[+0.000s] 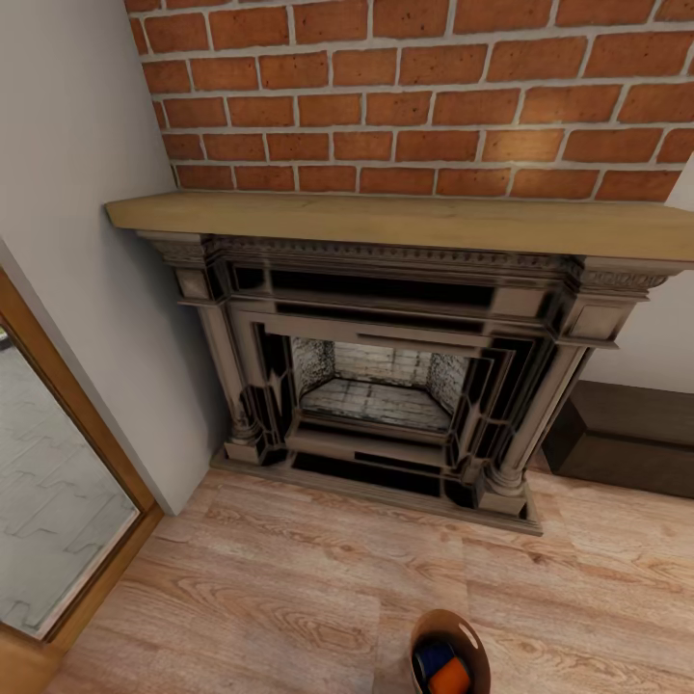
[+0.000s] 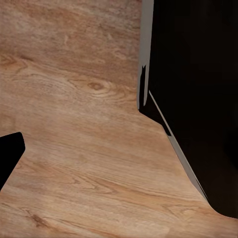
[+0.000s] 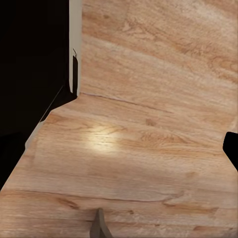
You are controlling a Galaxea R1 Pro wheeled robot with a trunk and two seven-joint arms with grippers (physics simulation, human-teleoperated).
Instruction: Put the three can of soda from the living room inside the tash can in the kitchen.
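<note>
Head camera high, angled down at fireplace (image 1: 386,376); both wrist cameras close above wood floor (image 2: 79,148).

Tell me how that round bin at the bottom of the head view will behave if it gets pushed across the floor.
The trash can stands on smooth wood floor, so it would probably slide. Its tapered shape suggests a hard shove could tip it. The blue can and orange can inside would likely rattle.
</note>
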